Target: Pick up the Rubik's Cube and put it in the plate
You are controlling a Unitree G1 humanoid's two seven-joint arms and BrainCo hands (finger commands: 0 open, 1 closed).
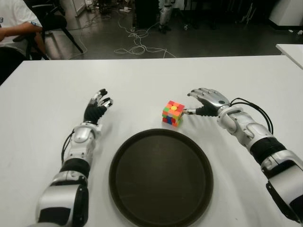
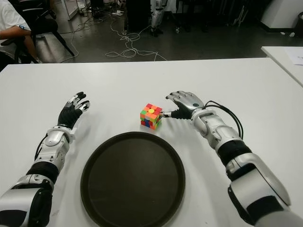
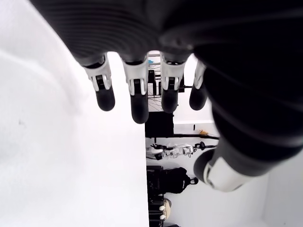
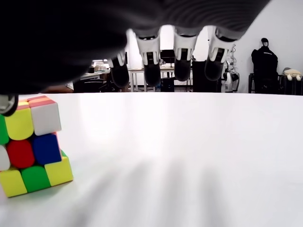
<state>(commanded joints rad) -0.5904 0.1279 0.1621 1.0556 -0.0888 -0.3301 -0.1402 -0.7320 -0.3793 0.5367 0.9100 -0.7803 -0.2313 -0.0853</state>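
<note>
The Rubik's Cube (image 1: 173, 113) stands on the white table (image 1: 142, 80), just beyond the far rim of the round dark plate (image 1: 161, 177). My right hand (image 1: 204, 103) is immediately right of the cube, fingers spread and open, its thumb tip reaching to the cube's side. In the right wrist view the cube (image 4: 31, 144) sits beside the palm with the fingertips (image 4: 182, 68) extended above the bare table, nothing held. My left hand (image 1: 98, 108) shows open to the left of the plate, away from the cube.
A second white table's corner (image 1: 291, 49) is at the far right. Cables (image 1: 137, 45) lie on the dark floor beyond the table. A seated person (image 1: 14, 23) is at the far left.
</note>
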